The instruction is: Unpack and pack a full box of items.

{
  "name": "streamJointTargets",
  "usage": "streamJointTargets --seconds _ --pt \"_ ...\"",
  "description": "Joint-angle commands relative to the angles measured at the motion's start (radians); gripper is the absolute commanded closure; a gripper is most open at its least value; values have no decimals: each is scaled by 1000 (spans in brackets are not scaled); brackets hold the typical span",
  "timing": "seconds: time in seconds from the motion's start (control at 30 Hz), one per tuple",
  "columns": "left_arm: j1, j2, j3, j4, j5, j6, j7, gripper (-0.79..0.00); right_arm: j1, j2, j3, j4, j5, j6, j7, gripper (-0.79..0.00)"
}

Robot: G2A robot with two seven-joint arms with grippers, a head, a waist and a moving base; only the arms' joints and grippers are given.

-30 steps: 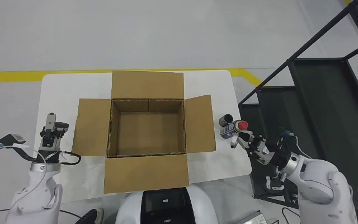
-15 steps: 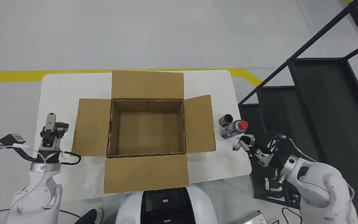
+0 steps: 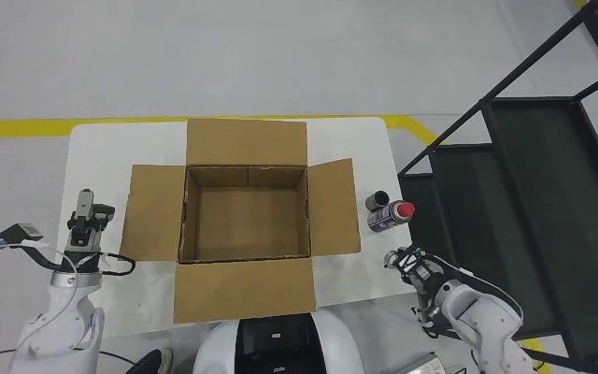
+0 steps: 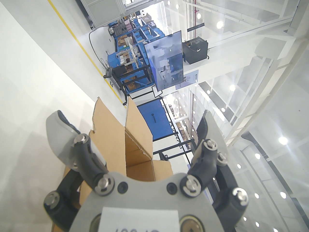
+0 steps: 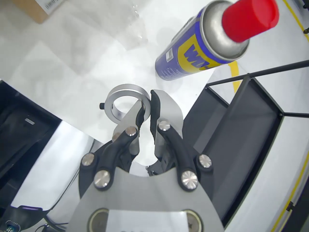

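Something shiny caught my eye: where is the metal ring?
Right wrist view: the metal ring is pinched in the right gripper, near the red-capped spray can.

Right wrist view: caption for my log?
Jaws shut on a silver metal ring, near a red-capped blue-and-yellow spray can on a white table.

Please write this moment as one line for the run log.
left gripper open, beside box | right gripper shut on metal ring | spray can upright, right of box | box flaps open
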Motion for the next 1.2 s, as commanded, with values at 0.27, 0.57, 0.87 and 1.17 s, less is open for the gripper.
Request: streamJointTargets --seconds 0.27,0.57,0.87,1.17 --pt "0 0 0 0 0 0 0 -785 102 -2 -113 131 -94 80 82 0" --pt "0 0 0 0 0 0 0 -785 162 -5 -161 179 -62 117 180 0" --pt "0 0 0 0 0 0 0 -785 197 -6 -199 194 -45 136 263 -237" --pt "0 0 0 0 0 0 0 -785 189 2 -160 175 58 72 278 -302"
